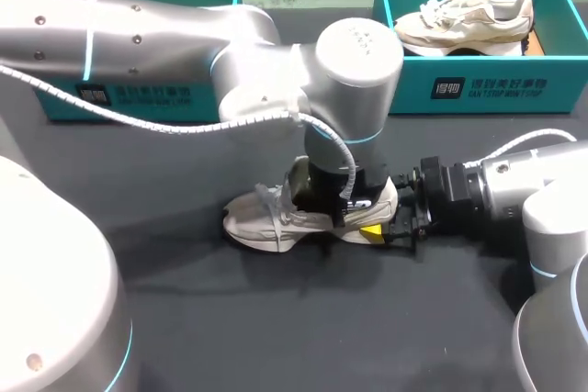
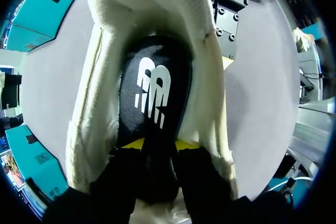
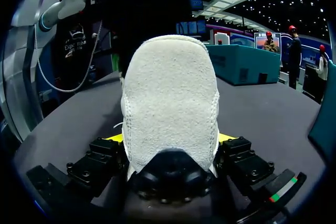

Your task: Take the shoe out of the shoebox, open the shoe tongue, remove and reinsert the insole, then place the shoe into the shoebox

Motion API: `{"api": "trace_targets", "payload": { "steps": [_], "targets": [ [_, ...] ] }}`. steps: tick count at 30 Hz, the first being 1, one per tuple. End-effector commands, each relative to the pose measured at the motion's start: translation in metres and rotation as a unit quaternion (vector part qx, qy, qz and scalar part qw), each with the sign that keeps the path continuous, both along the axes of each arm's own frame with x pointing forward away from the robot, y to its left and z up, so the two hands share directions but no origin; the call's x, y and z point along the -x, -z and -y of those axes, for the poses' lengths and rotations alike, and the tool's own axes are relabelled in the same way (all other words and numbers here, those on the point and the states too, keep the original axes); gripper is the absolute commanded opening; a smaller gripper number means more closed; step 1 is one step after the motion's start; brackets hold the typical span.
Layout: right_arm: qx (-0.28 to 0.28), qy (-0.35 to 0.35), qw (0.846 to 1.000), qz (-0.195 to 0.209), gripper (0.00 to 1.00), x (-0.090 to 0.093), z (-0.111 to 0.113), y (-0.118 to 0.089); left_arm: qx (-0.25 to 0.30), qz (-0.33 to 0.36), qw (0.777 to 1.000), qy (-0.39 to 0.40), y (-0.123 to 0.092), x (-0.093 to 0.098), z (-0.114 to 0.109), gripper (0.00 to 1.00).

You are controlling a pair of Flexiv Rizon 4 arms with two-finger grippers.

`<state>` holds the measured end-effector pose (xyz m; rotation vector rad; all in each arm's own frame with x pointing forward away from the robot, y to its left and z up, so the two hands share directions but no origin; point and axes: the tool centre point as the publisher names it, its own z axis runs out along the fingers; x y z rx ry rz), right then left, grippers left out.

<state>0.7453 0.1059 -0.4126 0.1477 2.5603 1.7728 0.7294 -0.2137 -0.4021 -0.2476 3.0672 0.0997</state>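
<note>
- Two fingers of the left gripper (image 2: 159, 145) pinch the black insole (image 2: 152, 87) inside the shoe (image 1: 266, 222).
- Right gripper (image 3: 170, 139), at the shoe's 3 o'clock, clamps its heel from both sides.
- Shoe lies midway on the table (image 1: 230, 319); the shoebox (image 1: 478, 89) stands at its 1 o'clock.

Cream shoe (image 1: 262, 219) upright on its sole, black insole (image 2: 152, 87) apparently inside

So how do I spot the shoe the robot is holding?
On the dark table, look near the middle. The cream shoe lies there, right fingers on its heel, left fingers on its black insole. Unlike its twin in the teal shoebox, it is out of any box.
</note>
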Motion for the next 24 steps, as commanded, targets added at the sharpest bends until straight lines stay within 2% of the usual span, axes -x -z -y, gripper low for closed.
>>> {"api": "trace_targets", "payload": {
  "steps": [1, 15, 24],
  "targets": [
    [0.001, -0.001, 1.0, 0.0, 0.0, 0.003, -0.002, 0.0, 0.005, -0.019, 1.0, -0.001, 0.031, -0.029, 0.002, 0.0],
    [0.001, -0.001, 1.0, 0.0, 0.0, 0.003, -0.002, 0.0, 0.03, -0.068, 0.997, 0.011, 0.029, -0.023, -0.004, 0.0],
    [0.001, -0.001, 1.0, 0.0, 0.0, 0.003, -0.002, 0.0, 0.042, -0.073, 0.996, 0.017, 0.025, -0.014, -0.004, 0.0]
  ]
}}
